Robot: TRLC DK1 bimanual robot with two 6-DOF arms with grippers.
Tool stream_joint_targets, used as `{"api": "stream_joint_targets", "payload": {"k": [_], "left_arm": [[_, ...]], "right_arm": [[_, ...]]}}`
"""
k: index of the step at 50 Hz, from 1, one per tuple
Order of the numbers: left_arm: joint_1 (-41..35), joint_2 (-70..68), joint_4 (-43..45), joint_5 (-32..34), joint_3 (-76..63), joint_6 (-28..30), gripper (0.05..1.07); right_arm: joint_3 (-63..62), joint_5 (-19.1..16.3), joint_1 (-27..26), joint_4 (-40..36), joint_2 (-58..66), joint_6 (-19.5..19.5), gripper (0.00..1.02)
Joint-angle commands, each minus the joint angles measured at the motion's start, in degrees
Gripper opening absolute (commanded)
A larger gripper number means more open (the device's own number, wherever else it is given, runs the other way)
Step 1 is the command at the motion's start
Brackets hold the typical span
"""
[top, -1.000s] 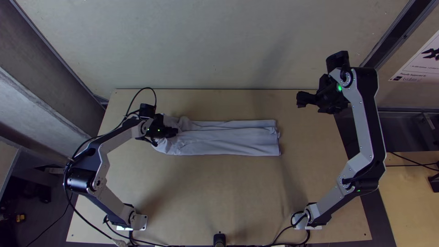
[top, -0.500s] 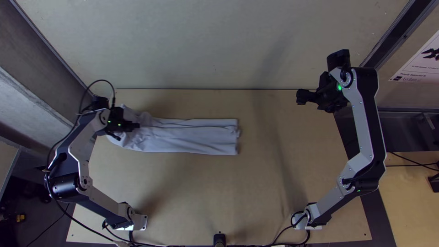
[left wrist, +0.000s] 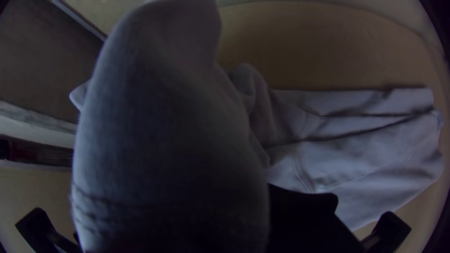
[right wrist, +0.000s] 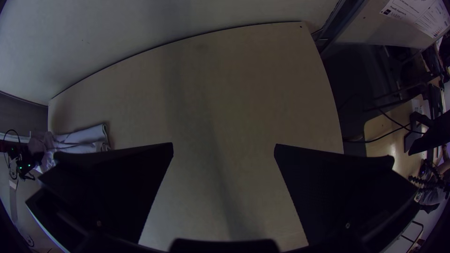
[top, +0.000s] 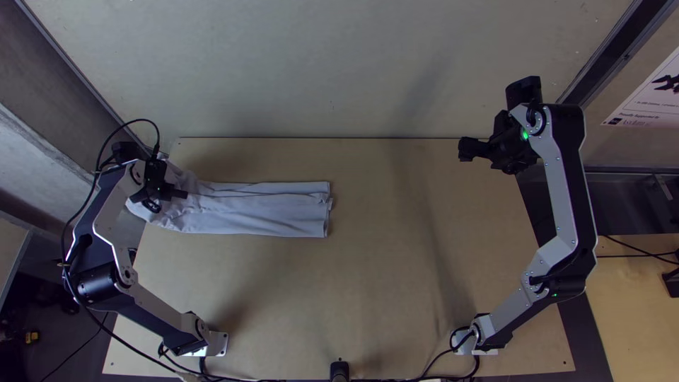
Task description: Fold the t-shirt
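Top view: at centre left, my left gripper (top: 180, 193) is closed on the bunched end of the t-shirt (top: 262, 210), whose long folded strip lies toward mid-frame on the table (top: 339, 304). Upper right: my right gripper (top: 468, 150), fingers wide apart.

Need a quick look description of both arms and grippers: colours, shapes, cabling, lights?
Both arms: silver-grey links, black joints, black cables. The left gripper is black. The right gripper has two wide, flat black fingers, tapering at the tips. Small green lights show on the right arm.
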Motion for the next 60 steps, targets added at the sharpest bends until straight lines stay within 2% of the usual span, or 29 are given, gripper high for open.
{"api": "stream_joint_targets", "payload": {"k": [1,9,19,33,60], "left_arm": [[-3.5,-5.2,-1.3,-3.6,2.0,3.1,0.08],[-10.0,-8.9,-6.2,-6.5,3.1,2.1,0.08],[-18.7,-10.2,-13.6,-9.4,6.5,-3.6,0.08],[-30.8,-6.9,-19.4,-15.5,10.4,-12.8,0.08],[-47.3,8.2,-27.4,-16.0,22.7,-30.9,0.08]], "right_arm": [[-0.2,0.1,-0.3,0.1,-1.3,0.7,0.99],[-0.3,0.0,-0.9,0.2,-1.2,0.4,0.99],[-0.4,0.0,-1.7,0.2,-1.3,-0.2,0.99],[-1.7,0.0,-3.0,0.1,-1.8,-1.2,0.99],[-6.8,-1.4,-6.1,1.7,-4.2,-3.3,0.99]]}}
